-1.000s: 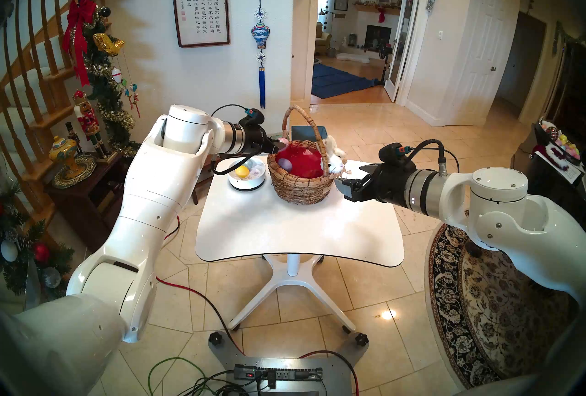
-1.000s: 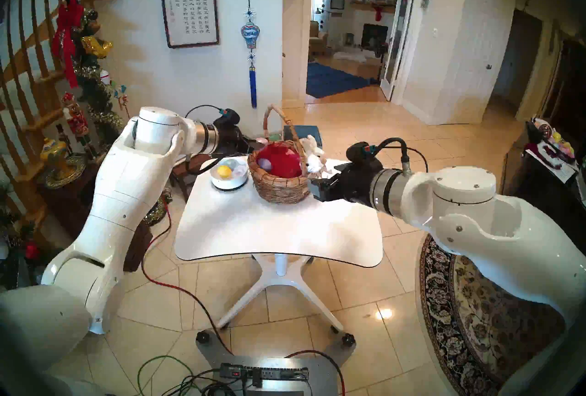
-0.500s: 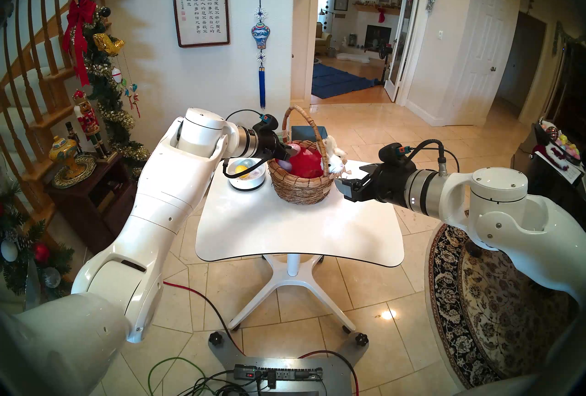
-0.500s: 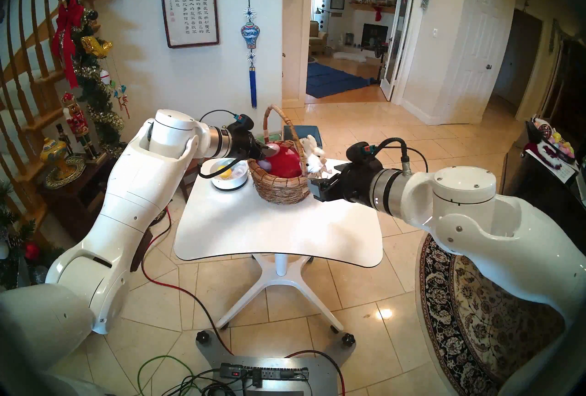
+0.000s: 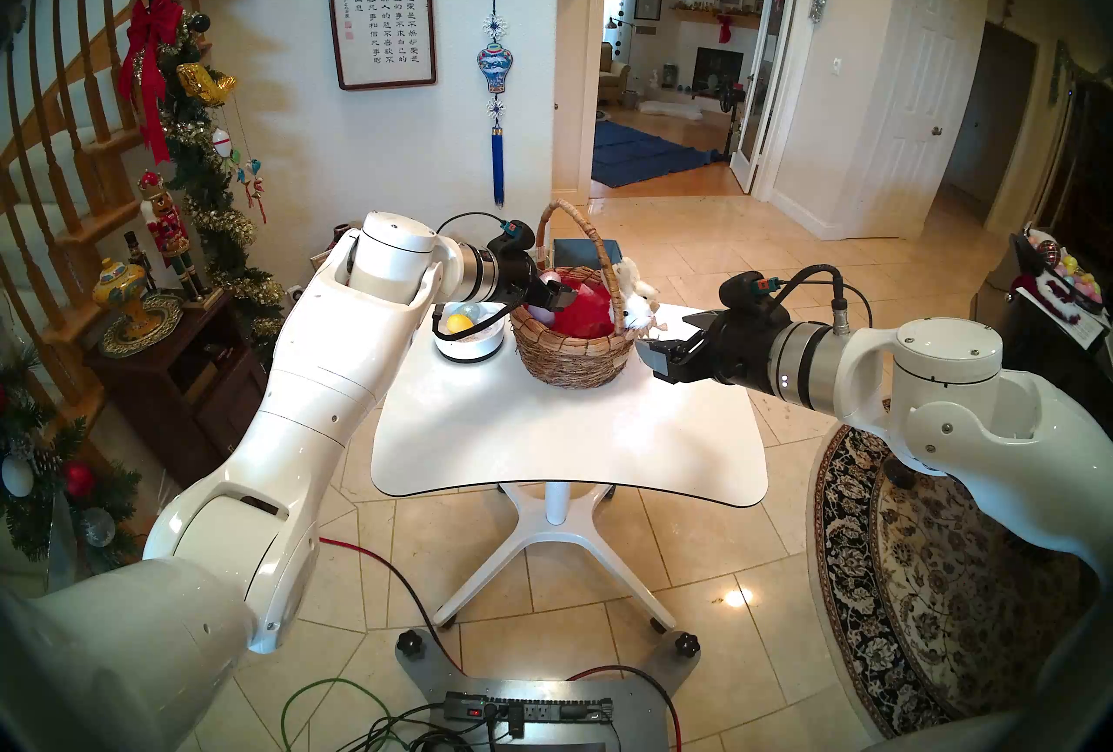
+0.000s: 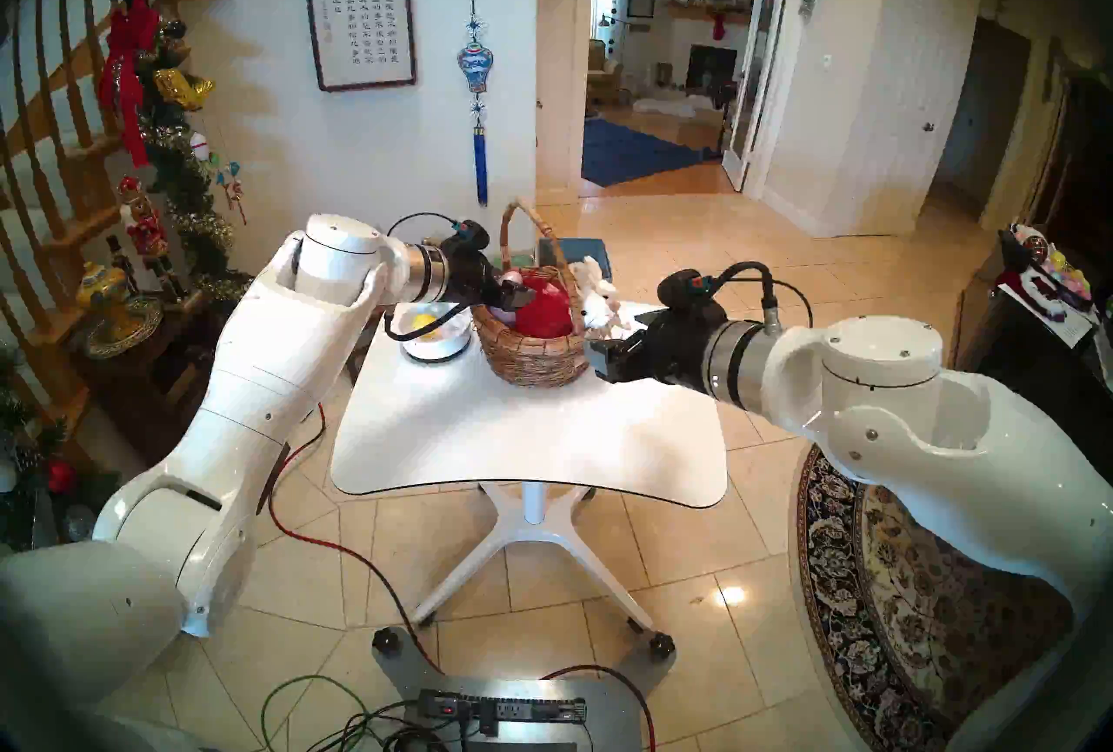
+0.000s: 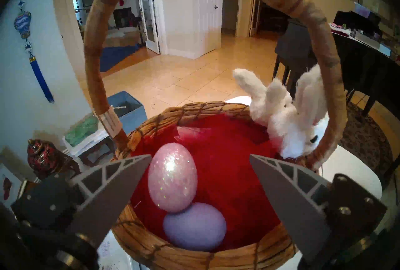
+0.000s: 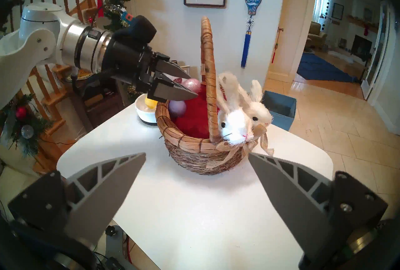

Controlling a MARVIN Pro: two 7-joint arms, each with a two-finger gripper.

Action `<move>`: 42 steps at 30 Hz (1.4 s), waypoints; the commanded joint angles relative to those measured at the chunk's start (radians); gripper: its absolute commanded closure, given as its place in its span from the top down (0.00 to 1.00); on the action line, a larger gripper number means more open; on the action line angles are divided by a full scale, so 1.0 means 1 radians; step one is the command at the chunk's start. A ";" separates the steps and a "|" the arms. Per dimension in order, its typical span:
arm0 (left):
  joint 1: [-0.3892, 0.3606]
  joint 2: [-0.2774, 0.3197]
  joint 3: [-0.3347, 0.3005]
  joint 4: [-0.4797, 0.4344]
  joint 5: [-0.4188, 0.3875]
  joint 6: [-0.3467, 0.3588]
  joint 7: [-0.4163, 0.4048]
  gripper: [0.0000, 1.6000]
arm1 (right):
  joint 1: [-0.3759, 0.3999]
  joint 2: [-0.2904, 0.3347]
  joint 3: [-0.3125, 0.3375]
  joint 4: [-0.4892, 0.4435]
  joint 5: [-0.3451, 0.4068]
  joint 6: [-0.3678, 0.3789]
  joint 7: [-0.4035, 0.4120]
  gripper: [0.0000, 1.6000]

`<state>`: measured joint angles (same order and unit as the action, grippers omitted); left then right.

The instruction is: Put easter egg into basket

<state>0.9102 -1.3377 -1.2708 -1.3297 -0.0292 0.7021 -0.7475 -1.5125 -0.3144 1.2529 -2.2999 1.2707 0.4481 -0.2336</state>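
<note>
Two eggs sit one against the other inside the basket. The pink glitter egg lies just beyond, and against, the purple egg, which lies on its side on the red lining by the near wall. Whether the pink egg has settled there or is only dropping past, I cannot tell.

The left gripper hangs just above the basket's left rim and under the arch of the handle. Its fingers are spread wide, one on each side of the pink egg, and neither presses on it. The egg lies straight ahead of this hand and a little below, closer to the left finger than to the right.

I judge that the coming move turns on that gap. The hand should back out toward the white bowl without brushing the egg or the handle.

The right gripper is also spread wide and empty. It waits beside the basket on the bunny side, apart from it and farther from the eggs. A yellow egg remains in the bowl on the table.
</note>
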 commanded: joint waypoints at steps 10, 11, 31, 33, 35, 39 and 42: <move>-0.003 0.002 -0.025 -0.031 -0.012 0.013 0.005 1.00 | 0.010 -0.001 0.008 0.000 -0.002 -0.003 0.000 1.00; 0.001 0.004 -0.027 -0.039 -0.007 0.023 0.014 1.00 | 0.010 -0.001 0.008 0.000 -0.002 -0.003 0.000 1.00; 0.050 0.066 -0.118 -0.107 -0.001 0.221 0.085 1.00 | 0.010 -0.001 0.008 -0.001 -0.002 -0.003 0.000 1.00; 0.052 0.063 -0.130 -0.103 -0.002 0.231 0.096 1.00 | 0.010 -0.001 0.008 0.000 -0.002 -0.003 0.000 1.00; 0.048 0.062 -0.139 -0.098 -0.007 0.241 0.097 1.00 | 0.010 -0.001 0.008 0.000 -0.002 -0.003 0.000 1.00; 0.047 0.068 -0.147 -0.102 -0.011 0.250 0.099 1.00 | 0.010 -0.001 0.008 0.000 -0.002 -0.003 0.000 1.00; 0.042 0.078 -0.140 -0.098 -0.003 0.258 0.105 1.00 | 0.010 -0.001 0.008 0.000 -0.002 -0.003 0.000 1.00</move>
<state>0.9744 -1.2666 -1.4041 -1.4180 -0.0334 0.9528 -0.6404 -1.5124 -0.3142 1.2526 -2.2999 1.2709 0.4481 -0.2336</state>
